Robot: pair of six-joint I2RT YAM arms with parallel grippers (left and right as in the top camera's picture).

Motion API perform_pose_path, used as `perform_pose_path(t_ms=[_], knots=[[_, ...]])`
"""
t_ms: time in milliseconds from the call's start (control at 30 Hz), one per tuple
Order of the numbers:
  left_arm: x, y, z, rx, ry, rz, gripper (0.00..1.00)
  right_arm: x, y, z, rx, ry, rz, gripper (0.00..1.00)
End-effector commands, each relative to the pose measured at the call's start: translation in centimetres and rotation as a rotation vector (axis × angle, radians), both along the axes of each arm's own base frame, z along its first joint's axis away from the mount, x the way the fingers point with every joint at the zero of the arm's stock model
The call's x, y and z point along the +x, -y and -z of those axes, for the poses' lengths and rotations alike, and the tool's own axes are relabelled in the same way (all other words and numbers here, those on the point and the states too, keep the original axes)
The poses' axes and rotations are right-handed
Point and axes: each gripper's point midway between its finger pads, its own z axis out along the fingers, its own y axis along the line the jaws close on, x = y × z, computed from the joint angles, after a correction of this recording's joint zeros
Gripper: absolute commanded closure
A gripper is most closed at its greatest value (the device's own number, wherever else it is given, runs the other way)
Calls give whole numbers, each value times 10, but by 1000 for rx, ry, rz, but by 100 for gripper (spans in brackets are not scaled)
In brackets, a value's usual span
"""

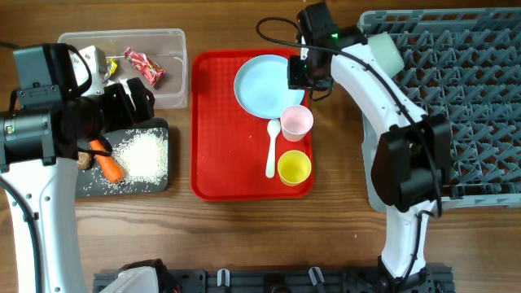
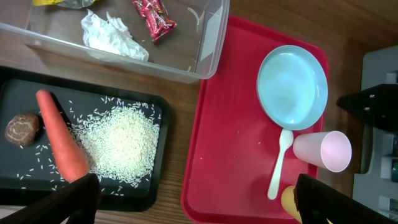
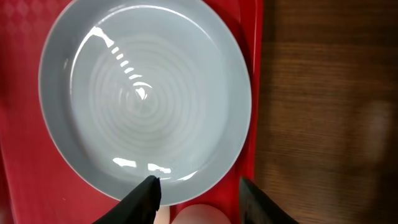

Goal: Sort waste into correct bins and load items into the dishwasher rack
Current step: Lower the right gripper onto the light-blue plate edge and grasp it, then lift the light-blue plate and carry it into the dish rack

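Observation:
My left gripper (image 1: 130, 102) (image 2: 196, 202) is open and empty, above the gap between the black tray (image 1: 159, 183) and the red tray. The black tray holds rice (image 2: 121, 140), a carrot (image 2: 62, 143) and a brown lump (image 2: 23, 129). The clear tub (image 2: 211, 56) holds white tissue (image 2: 112, 34), a red wrapper (image 2: 154, 15) and a yellow wrapper (image 1: 111, 67). My right gripper (image 1: 299, 72) (image 3: 202, 196) is open, over the blue plate's (image 3: 143, 99) right rim. A pink cup (image 1: 296, 122), white spoon (image 1: 271, 150) and yellow cup (image 1: 294, 167) lie beside the plate. One bowl (image 1: 383, 50) sits in the rack (image 1: 464, 89).
The flat red tray (image 1: 220, 146) lies mid-table between the bins and the rack. Bare wood runs along the front edge and between the red tray and the rack. My right arm crosses the rack's left side.

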Motion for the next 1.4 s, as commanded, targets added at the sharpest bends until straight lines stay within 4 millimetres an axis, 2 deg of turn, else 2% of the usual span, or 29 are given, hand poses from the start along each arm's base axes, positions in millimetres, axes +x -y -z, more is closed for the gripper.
perform_pose_path(t_ms=[0,100,267,433,567,700,800,933,1033,1367], knots=[[1,-3,-4,15,13,4,0,-18,-16,35,-8,-96,-33,59],[1,-3,-4,16,14,4,0,-28,-23,46,-24,-132,-52,59],[1,-3,-4,16,14,4,0,-38,-11,64,-79,-201,-22,57],[1,-3,-4,16,14,4,0,-39,-11,68,-81,-208,-18,55],[1,-3,-4,16,14,4,0,-44,-9,78,-87,-229,-7,55],[1,-3,-4,16,14,4,0,-43,-9,85,-82,-221,-1,60],[1,-3,-4,16,14,4,0,-39,-11,85,-76,-204,-2,68],[1,-3,-4,16,14,4,0,-27,-15,84,-60,-151,-6,86],[1,-3,-4,15,13,4,0,-19,-12,83,-87,-111,-19,94],[1,-3,-4,16,14,4,0,11,-12,71,-104,21,-99,96]])
